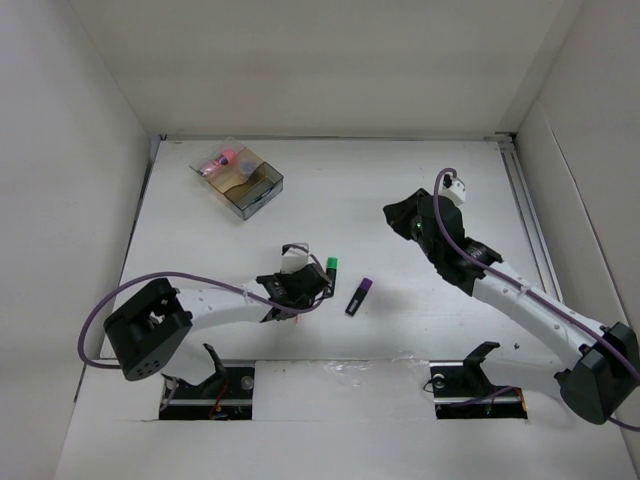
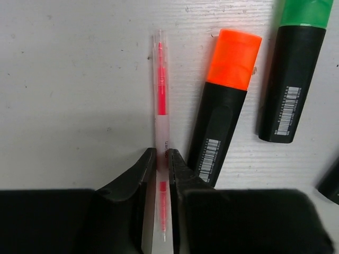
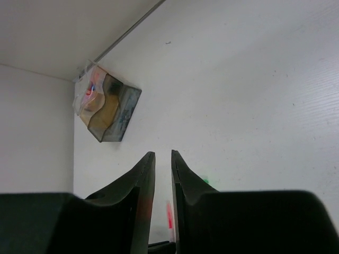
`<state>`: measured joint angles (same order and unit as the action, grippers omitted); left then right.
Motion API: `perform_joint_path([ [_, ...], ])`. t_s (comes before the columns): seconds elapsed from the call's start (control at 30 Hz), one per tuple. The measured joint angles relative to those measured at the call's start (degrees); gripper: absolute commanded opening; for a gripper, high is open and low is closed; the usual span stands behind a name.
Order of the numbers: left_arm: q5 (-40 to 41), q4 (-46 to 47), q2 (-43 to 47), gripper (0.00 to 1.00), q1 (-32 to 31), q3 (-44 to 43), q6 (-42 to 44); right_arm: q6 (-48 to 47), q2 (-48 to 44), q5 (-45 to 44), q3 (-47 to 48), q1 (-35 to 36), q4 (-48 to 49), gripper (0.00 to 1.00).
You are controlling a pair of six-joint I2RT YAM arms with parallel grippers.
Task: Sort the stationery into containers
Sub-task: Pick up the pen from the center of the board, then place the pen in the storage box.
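The pen [image 2: 161, 100] was pinched in the left fingers [image 2: 135, 177], a lift to the box [image 1: 262, 193] seemingly needed next; the right fingers [image 3: 143, 180] were seen slightly apart, empty.

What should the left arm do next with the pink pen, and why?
Probably lift straight up. The left gripper pinches the pen, which lies flat on the table close beside the orange highlighter, so a sideways drag might knock that. The box sits far back, so the pen needs carrying.
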<state>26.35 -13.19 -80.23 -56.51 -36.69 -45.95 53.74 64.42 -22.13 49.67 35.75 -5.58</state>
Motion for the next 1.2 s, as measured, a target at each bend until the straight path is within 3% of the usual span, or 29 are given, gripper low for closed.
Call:
perform_joint_path([
  [0.07, 0.3, -0.2, -1.1, 0.00, 0.0, -0.9, 0.0, 0.0, 0.0, 0.0, 0.0, 0.0, 0.0, 0.25],
  [0.33, 3.2, -2.9, -4.0, 0.00, 0.0, -6.0, 1.0, 0.0, -1.7, 0.2, 0.0, 0.0, 0.0, 0.26],
  [0.7, 3.9, 4.2, -5.3, 0.00, 6.8, -28.2, 13.6, 0.4, -8.5, -3.3, -3.1, -0.1, 0.0, 0.28],
  [1.03, -13.7, 11.1, -22.9, 0.00, 21.8, -51.5, 30.1, 2.4, -10.6, -6.2, -3.8, -1.6, 0.0, 0.29],
  [1.2, -22.6, 6.2, -33.5, 0.00, 28.1, -62.8, 38.9, 3.0, -8.9, -6.3, -3.8, -1.6, 0.0, 0.29],
])
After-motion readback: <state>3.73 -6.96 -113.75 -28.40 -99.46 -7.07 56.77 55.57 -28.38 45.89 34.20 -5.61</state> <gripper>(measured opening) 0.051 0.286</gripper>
